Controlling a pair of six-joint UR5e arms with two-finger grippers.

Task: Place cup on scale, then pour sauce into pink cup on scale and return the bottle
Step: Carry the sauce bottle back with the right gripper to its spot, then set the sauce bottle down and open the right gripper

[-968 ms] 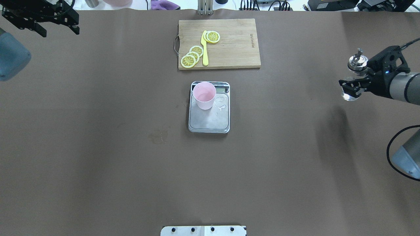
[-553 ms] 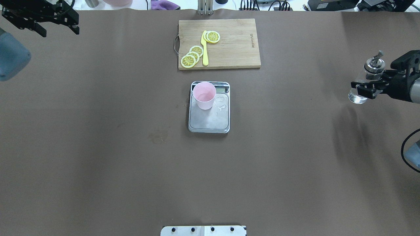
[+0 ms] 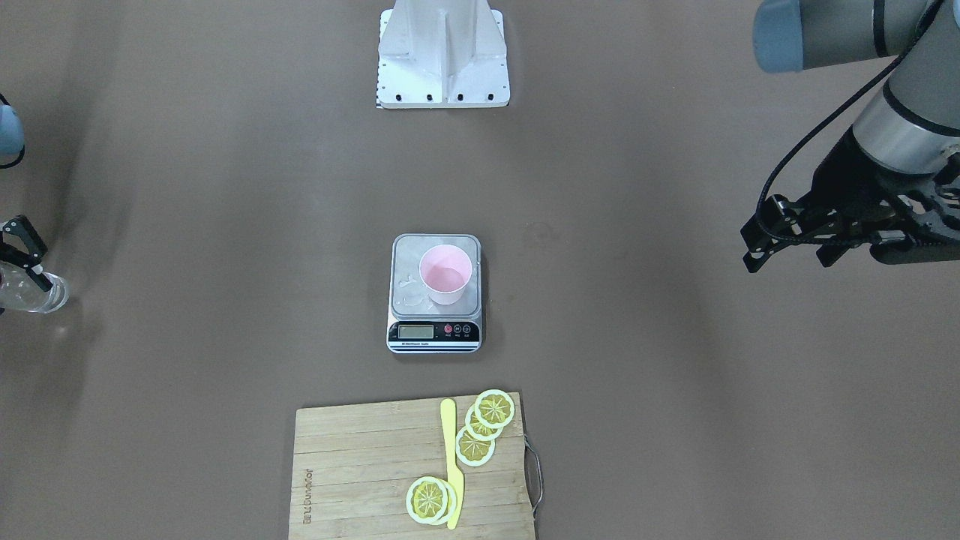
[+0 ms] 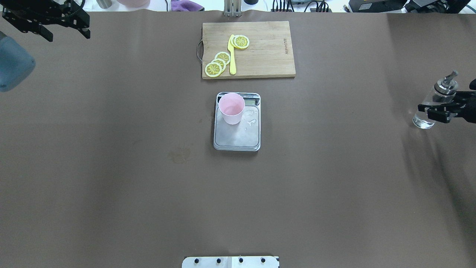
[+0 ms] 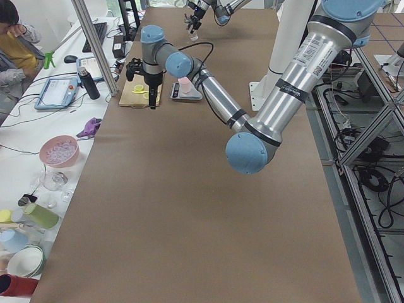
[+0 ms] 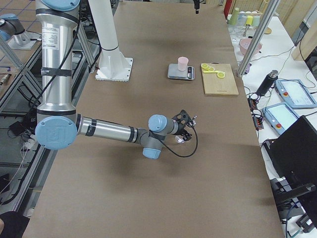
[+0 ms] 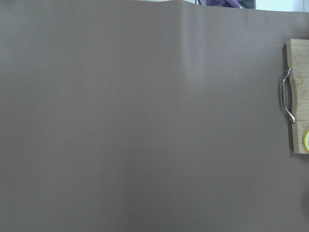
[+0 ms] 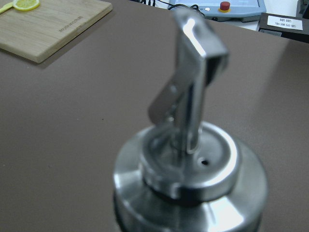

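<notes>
The pale pink cup [image 4: 231, 108] stands upright on the far left part of the scale's [image 4: 238, 139] steel platform, with clear liquid at its bottom in the front view [image 3: 445, 274]. Clear drops [image 4: 251, 121] lie on the platform beside it. My right gripper [image 4: 427, 111] is shut on the clear glass bottle [image 4: 422, 121], upright, low at the table's right edge; I cannot tell if it touches the table. Its metal spout cap [image 8: 193, 169] fills the right wrist view. My left gripper [image 4: 67, 35] is open and empty, high over the far left corner.
A wooden cutting board [image 4: 267, 52] with lemon slices [image 4: 217, 64] and a yellow knife [image 4: 232, 56] lies behind the scale. Its metal handle [image 7: 287, 96] shows in the left wrist view. A faint stain [image 4: 179, 154] marks the table. The robot's base plate [image 4: 230, 261] sits at the near edge.
My right gripper has carried the upright bottle further right and nearer the robot, away from the scale and lower. The left arm, cup and scale have not moved.
</notes>
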